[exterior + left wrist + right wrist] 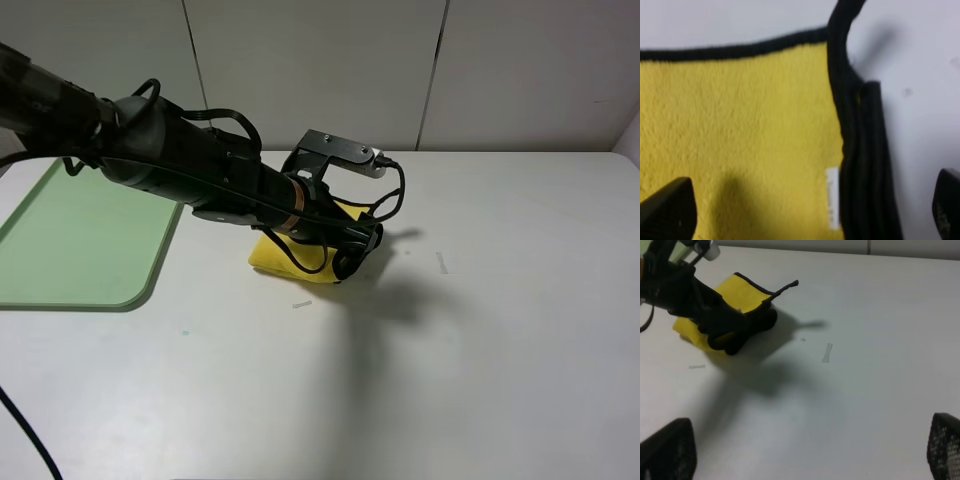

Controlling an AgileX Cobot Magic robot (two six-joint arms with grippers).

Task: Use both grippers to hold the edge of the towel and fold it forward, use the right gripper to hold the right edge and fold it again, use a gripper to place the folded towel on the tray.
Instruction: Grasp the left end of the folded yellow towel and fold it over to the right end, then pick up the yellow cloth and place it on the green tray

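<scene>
Over the white table, well back from the work, the right gripper hangs with its fingertips spread wide, looking across the tabletop. Farther in, near the middle of the table, lies the towel. It is folded into a thick yellow packet and sits askew to the table's edges, with one corner pointing toward the front. I cannot make out its long axis, since the arm covers most of it. The left gripper is down over the packet's right end, reaching in from the far left on its black-sleeved arm. From its wrist camera, its fingertips stand far apart at either side, jaws open, with the yellow pile below them. The black trim is stacked in layers along one side of the fold, with a small white label just beside it. A black loop sticks out from the corner, away from the arm. Off to the left, apart from the towel, sits the pale green tray. Behind everything stands the pale panelled wall.
</scene>
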